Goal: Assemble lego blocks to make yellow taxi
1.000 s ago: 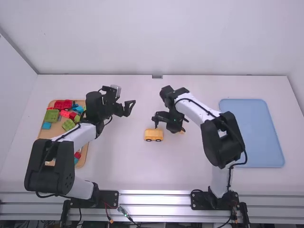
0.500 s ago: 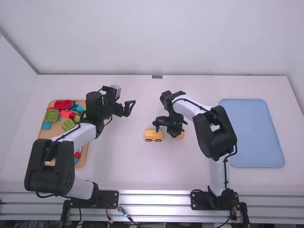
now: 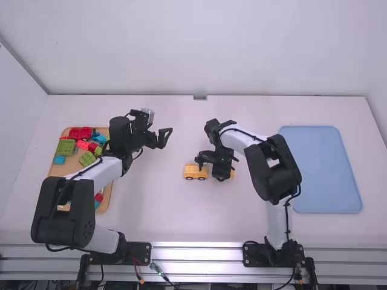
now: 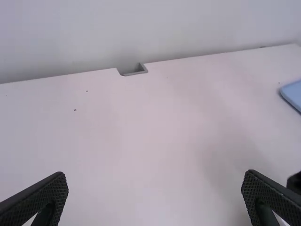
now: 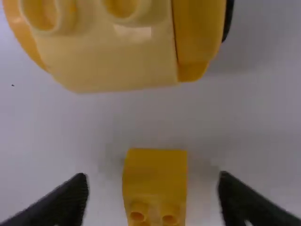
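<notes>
In the high view my left gripper (image 3: 165,136) stands open above the table, beside the block tray; the left wrist view shows the same gripper (image 4: 155,193) with nothing between its fingers. My right gripper (image 3: 213,169) is low over the middle of the table, partly covering a small yellow block (image 3: 232,173) and close beside the yellow car with dark wheels (image 3: 195,173). From the right wrist, this gripper (image 5: 154,192) is open, one finger on either side of the small studded yellow block (image 5: 155,172). The yellow car (image 5: 113,61) lies just beyond, apart from that block.
An orange tray (image 3: 104,203) with red, green and blue blocks lies at the left, partly under the left arm. A blue tray (image 3: 320,169) lies at the right. The right arm's links stand between the car and the blue tray.
My right gripper has moved down toward the table and opened wider; it still covers part of the small yellow block. The left arm has kept still.
</notes>
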`<action>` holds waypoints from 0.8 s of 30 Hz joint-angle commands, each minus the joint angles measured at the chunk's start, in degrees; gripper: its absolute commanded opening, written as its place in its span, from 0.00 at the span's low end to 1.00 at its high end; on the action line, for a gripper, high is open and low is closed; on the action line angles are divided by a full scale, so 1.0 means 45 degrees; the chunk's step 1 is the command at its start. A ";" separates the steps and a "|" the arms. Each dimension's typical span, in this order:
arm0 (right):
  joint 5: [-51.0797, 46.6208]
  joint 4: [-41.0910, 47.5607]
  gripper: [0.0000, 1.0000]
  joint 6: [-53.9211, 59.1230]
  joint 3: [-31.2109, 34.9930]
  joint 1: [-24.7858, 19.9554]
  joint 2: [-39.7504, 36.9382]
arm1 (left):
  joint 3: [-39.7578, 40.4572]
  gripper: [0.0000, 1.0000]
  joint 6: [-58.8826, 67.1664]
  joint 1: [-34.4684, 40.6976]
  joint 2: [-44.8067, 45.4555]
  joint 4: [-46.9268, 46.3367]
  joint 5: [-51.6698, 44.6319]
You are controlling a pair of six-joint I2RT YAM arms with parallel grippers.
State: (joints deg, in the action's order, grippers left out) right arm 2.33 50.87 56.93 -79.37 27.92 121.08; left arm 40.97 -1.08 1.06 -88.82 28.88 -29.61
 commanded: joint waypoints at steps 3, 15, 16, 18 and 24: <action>0.0044 0.0117 0.99 -0.0369 -0.0495 0.0015 0.0165 | -0.0024 0.99 0.0107 0.0029 0.0141 -0.0034 -0.0228; 0.4007 -0.0039 0.99 0.0267 -0.0340 -0.1948 -0.2890 | -0.0024 0.99 0.2093 -0.0034 0.0141 -0.0432 -0.2404; 0.4216 -0.0107 0.99 0.0403 -0.0180 -0.2055 -0.3055 | -0.0024 0.99 0.2395 -0.0010 0.0141 -0.0447 -0.2681; 0.5591 -0.0947 0.99 0.1447 0.1117 -0.2715 -0.3900 | -0.0024 0.99 0.4299 0.0107 0.0141 -0.0680 -0.4197; 0.8223 -0.4197 0.99 0.2909 0.4410 -0.4099 -0.4600 | -0.0024 0.99 0.7932 0.0214 0.0000 -0.2030 -0.6392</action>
State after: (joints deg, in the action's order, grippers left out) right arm 29.87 34.02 65.28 -65.39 11.14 99.83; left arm 40.97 22.24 1.39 -88.82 20.71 -49.17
